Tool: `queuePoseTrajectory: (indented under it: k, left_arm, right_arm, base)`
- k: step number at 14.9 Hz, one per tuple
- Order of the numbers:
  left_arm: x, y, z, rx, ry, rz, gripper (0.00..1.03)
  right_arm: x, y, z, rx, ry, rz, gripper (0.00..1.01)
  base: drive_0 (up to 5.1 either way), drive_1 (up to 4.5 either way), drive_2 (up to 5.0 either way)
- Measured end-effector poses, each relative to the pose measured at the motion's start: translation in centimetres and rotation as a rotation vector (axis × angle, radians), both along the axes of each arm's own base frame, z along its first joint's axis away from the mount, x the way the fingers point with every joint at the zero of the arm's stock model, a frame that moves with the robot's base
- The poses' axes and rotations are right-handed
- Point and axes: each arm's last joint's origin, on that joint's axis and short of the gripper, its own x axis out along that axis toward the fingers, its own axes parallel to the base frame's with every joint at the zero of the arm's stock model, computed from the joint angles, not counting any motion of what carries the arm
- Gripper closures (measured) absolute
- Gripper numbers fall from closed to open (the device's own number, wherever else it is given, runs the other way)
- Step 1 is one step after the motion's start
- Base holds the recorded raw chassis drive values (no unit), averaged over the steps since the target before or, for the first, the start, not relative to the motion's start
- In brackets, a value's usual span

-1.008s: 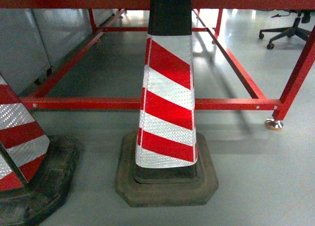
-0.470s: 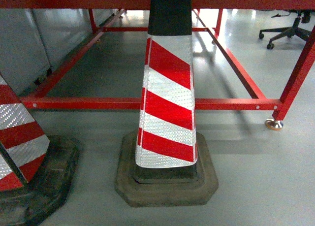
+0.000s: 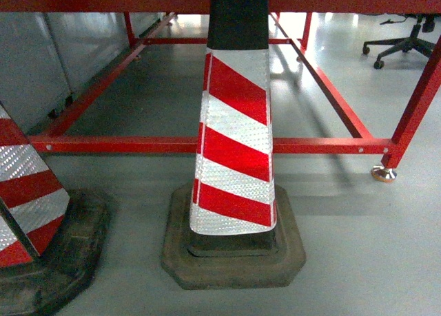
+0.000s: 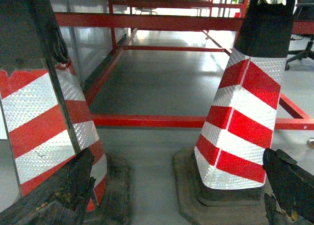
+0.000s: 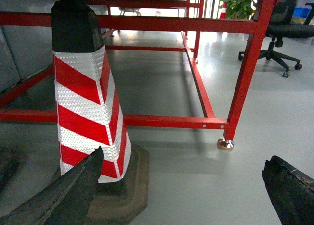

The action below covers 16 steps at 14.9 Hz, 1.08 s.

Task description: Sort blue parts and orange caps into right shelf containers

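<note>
The blue parts, the orange caps and the right shelf containers are out of view in every frame. My left gripper (image 4: 179,188) is open low over the grey floor, its dark worn fingers (image 4: 64,190) at both lower corners with nothing between them. In the right wrist view my right gripper (image 5: 184,178) is open too, its fingers (image 5: 73,190) spread wide over bare floor. Neither gripper shows in the head view.
A red-and-white striped traffic cone (image 3: 236,137) on a black base stands directly ahead, and a second cone (image 3: 27,192) stands at the left. Behind them runs a low red metal frame (image 3: 207,145) with a foot (image 3: 383,173). An office chair (image 3: 403,44) stands at far right.
</note>
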Motion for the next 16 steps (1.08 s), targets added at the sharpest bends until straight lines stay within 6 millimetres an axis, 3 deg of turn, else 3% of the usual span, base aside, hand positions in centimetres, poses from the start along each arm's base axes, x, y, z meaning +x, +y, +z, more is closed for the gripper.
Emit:
queuePoseTrajectory:
  k: [16]
  left_arm:
    - [0.0,0.0,0.0,0.008,0.0,0.0,0.05]
  right_arm:
    - [0.0,0.0,-0.01,0.005,0.001,0.0,0.03]
  base:
    - [0.0,0.0,0.0]
